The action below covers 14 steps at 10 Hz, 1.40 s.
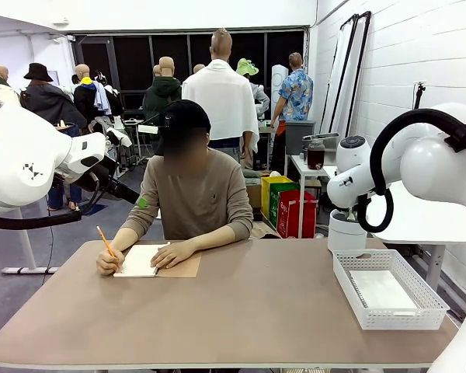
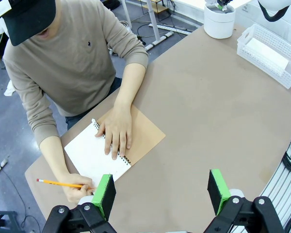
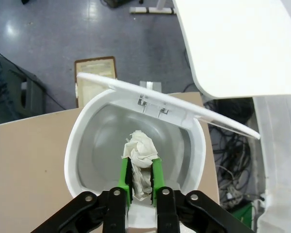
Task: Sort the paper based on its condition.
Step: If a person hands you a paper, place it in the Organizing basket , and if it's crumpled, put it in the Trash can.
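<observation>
Paper crumpled into a wad [image 3: 139,158] is clenched between the right fingers [image 3: 124,174], both green pads pressing its sides, directly above the mouth of a white bin [image 3: 80,145]; the lid [image 3: 184,114] stands tipped open on the far rim. The step in hand looks like dropping the spoiled sheet: the wad should hang inside the rim, away from the lid hinge, before the fingers part; they should part fully, since crumpled folds may cling to a pad; afterwards the safest way out is straight up, so the lid is not knocked. What shows of the bin's inside is bare white. On the desk [image 1: 256,311], the white lattice basket [image 1: 396,317] by the robot's right edge holds flat white paper [image 1: 382,289], apparently the place for good sheets. The left fingers [image 2: 105,194] are spread wide and grasp nothing, hovering over bare desk. At the far side a person's hand [image 2: 117,133] rests on an open notebook [image 2: 92,155]; the other hand holds a pencil [image 2: 58,183].
</observation>
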{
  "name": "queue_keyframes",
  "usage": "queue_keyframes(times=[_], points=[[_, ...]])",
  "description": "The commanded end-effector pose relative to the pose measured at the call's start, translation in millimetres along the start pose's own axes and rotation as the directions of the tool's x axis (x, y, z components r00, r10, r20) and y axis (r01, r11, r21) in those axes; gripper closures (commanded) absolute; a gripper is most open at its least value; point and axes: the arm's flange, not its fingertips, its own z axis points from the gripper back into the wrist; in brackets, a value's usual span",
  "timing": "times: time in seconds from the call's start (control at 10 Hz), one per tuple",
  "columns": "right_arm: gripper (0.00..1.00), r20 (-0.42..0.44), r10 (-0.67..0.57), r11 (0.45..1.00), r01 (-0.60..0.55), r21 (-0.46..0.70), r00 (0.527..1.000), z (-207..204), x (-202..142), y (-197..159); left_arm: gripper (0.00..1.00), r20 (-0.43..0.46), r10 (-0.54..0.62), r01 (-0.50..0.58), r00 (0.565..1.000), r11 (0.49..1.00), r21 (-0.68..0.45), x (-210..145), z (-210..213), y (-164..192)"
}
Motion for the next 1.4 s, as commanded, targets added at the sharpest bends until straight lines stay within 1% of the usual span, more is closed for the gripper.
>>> queue_keyframes(times=[0.0, 0.2, 0.3, 1.0, 1.1, 1.3], points=[[0.52, 0.020, -0.017, 1.000, 0.016, 0.016, 1.000, -7, 11, 2, 0.00, 0.000, -0.004, 0.004, 1.000, 1.000, -0.012, -1, 0, 0], [0.13, 0.017, -0.022, 0.999, 0.021, 0.027, 1.000, -5, 13, 0, 0.00, 0.000, -0.004, 0.004, 1.000, 1.000, -0.012, -1, 0, 0], [0.00, 0.013, -0.027, 0.999, 0.027, 0.042, 1.000, -4, 12, 1, 0.00, 0.000, -0.004, 0.004, 1.000, 1.000, -0.012, -1, 0, 0], [0.00, 0.009, -0.062, 0.996, 0.062, 0.058, 0.998, 12, 9, -2, 0.00, 0.000, -0.004, 0.004, 1.000, 1.000, -0.012, -1, 0, 0], [0.00, 0.010, -0.048, 0.998, 0.047, 0.035, 0.999, 7, 10, -2, 0.00, 0.000, -0.004, 0.004, 1.000, 1.000, -0.012, -1, 0, 0], [0.00, 0.010, -0.048, 0.998, 0.047, 0.035, 0.999, 7, 10, -2, 0.00, 0.000, -0.004, 0.004, 1.000, 1.000, -0.012, -1, 0, 0]])
